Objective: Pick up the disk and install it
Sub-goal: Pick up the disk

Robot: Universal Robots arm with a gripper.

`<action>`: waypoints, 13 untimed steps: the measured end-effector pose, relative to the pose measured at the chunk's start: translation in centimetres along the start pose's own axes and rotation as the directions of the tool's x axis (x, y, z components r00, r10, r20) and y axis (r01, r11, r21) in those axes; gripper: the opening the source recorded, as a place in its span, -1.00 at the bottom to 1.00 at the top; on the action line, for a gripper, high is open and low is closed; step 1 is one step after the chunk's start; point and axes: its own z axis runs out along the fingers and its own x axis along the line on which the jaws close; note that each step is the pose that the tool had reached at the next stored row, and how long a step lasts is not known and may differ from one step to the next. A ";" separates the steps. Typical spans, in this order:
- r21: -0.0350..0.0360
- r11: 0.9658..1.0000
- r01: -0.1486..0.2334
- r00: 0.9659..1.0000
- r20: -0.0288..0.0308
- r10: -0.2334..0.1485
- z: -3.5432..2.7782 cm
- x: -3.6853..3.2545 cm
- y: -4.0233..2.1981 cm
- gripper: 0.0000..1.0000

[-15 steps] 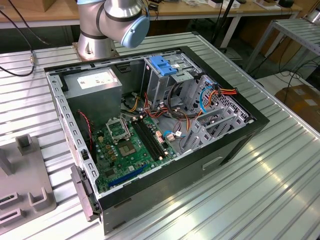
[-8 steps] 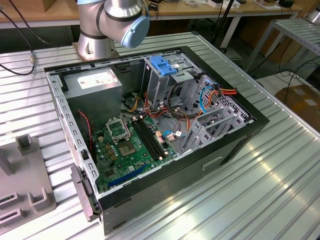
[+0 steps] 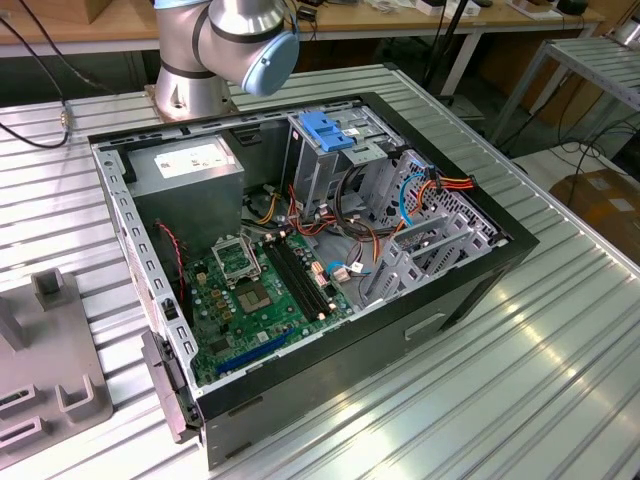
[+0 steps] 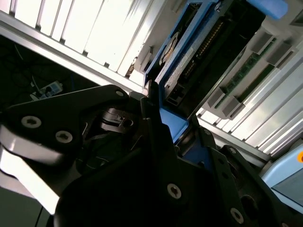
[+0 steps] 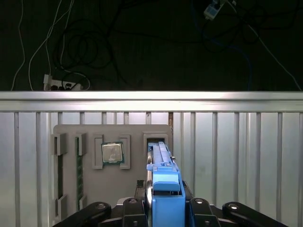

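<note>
The end effector (image 5: 165,201) is gripping the disk (image 5: 160,153) standing in the grey holder (image 5: 90,135), seemingly beginning the pick-up and needing a straight pull clear

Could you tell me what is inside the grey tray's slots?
The grey tray holds a processor chip, a memory stick and the disk, on edge. The disk hides its own slot's floor.
</note>
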 end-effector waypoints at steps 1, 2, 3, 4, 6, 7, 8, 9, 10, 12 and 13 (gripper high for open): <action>0.000 1.000 0.000 1.000 0.000 0.000 -0.09 0.00 0.00 -0.26; 0.000 1.000 0.000 1.000 0.001 0.000 -0.20 0.00 0.00 -0.26; 0.000 1.000 0.000 1.000 0.001 0.000 -0.30 0.00 0.00 -0.26; 0.000 1.000 0.000 1.000 0.002 0.000 -0.47 0.01 0.00 -0.26; 0.000 1.000 0.000 1.000 0.003 0.000 -0.65 0.01 -0.01 -0.26; 0.000 1.000 0.000 1.000 0.004 0.000 -0.75 0.01 -0.01 -0.26; 0.000 1.000 0.000 1.000 0.004 0.000 -0.83 0.01 -0.01 -0.26; 0.000 1.000 0.000 1.000 0.005 0.000 -0.92 0.01 -0.01 -0.26; 0.000 1.000 0.000 1.000 0.005 0.000 -1.00 0.02 -0.01 -0.26; 0.000 1.000 0.000 1.000 0.006 0.000 -1.19 0.02 -0.01 -0.26; 0.000 1.000 0.000 1.000 0.007 0.000 -1.26 0.02 -0.01 -0.26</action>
